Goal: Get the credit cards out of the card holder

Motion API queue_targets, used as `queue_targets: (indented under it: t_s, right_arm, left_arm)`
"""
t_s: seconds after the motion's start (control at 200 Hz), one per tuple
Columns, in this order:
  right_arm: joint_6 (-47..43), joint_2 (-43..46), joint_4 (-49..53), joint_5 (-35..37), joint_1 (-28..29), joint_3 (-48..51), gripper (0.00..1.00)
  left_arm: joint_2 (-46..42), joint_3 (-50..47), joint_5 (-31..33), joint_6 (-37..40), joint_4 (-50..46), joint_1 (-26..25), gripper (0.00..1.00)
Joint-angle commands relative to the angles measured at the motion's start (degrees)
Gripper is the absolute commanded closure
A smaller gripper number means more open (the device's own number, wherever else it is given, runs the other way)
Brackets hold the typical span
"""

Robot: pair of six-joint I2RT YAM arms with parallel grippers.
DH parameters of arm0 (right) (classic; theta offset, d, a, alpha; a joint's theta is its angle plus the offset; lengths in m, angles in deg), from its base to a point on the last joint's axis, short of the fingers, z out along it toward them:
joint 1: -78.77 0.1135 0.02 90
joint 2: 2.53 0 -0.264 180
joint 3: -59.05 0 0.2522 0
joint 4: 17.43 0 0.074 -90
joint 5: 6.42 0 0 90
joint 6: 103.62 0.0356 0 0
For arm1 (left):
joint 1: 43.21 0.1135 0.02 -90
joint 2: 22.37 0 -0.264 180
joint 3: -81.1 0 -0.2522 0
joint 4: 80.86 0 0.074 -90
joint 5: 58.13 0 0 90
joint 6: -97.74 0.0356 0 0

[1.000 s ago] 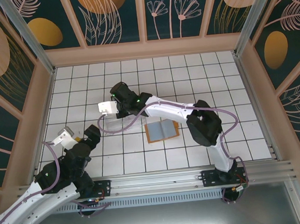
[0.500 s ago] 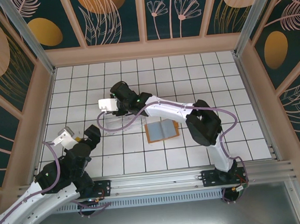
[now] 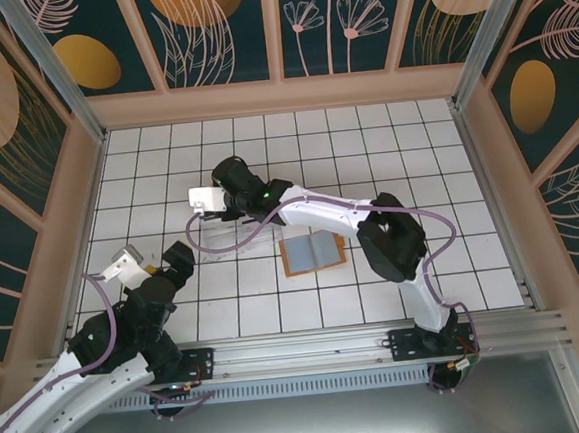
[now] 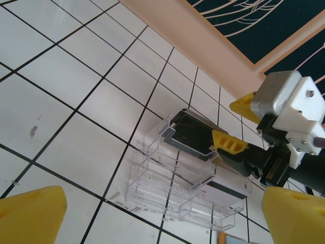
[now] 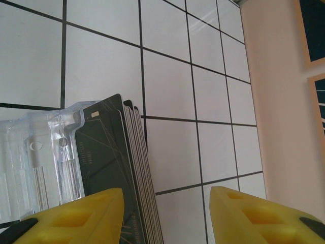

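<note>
A booklet-like thing (image 3: 312, 252) lies open on the white tiles, orange-brown at the rim and grey-blue inside; one corner (image 4: 224, 239) peeks in at the bottom of the left wrist view. A stack of dark credit cards (image 5: 119, 168) stands in the end slot of the card holder, a clear plastic tray (image 5: 43, 157). My right gripper (image 5: 167, 216) hovers open just over that stack, its yellow fingertips (image 5: 76, 216) apart and holding nothing. From the left wrist I see the cards (image 4: 189, 136) beside the right gripper (image 4: 234, 123). My left gripper (image 4: 162, 218) is open, short of the tray.
The clear tray (image 3: 233, 239) sits left of the booklet-like thing; a pale card (image 4: 228, 192) lies in its lower slot. The right arm (image 3: 330, 218) stretches across the middle. Wooden walls (image 3: 61, 244) ring the tiled floor; the left gripper (image 3: 138, 268) rests near the left wall.
My right gripper has gone from shut to open over the tray and has shifted slightly toward the far wall. The left arm has stayed still.
</note>
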Motion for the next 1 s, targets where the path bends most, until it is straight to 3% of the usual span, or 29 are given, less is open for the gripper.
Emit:
queue_targets:
  t_s: [0.0, 0.205, 0.35, 0.596, 0.651, 0.681, 0.746, 0.921, 0.996]
  right_arm:
    - [1.2, -1.8, -1.8, 1.7, -0.5, -1.6, 0.51]
    - [5.2, 1.2, -2.4, -0.6, -1.0, -0.5, 0.50]
    - [9.2, 7.8, -6.1, -2.6, -1.6, 6.3, 0.49]
    - [26.1, 23.2, -15.6, -2.5, -4.7, 21.2, 0.47]
    - [30.6, 26.3, -17.7, -2.4, -6.0, 24.8, 0.37]
    - [33.2, 28.1, -18.7, -2.3, -6.9, 26.4, 0.22]
    - [39.3, 31.1, -19.7, -2.2, -9.2, 29.1, 0.02]
    - [58.2, 38.1, -20.3, -2.9, -16.3, 35.2, 0.01]
    - [73.2, 40.0, -16.4, 0.9, -18.9, 35.9, 0.01]
  left_arm:
    - [-0.6, -0.7, 0.7, -0.2, -0.4, -0.1, 0.01]
    - [-0.6, -0.6, 0.4, 0.2, -0.2, -0.1, 0.01]
    - [-0.5, -0.6, -0.2, 1.2, 0.8, -0.1, 0.01]
    - [1.9, -0.2, -2.2, 6.4, 6.3, -0.1, 0.01]
    - [3.3, -0.1, -2.9, 7.7, 8.0, -0.1, 0.01]
    - [4.1, -0.1, -3.4, 8.4, 9.1, -0.1, 0.01]
    - [6.3, -0.1, -4.7, 10.1, 11.6, -0.1, 0.01]
    - [12.1, -0.3, -8.6, 13.1, 18.6, -0.1, 0.01]
    - [14.6, -0.4, -11.0, 14.5, 21.9, -0.1, 0.01]
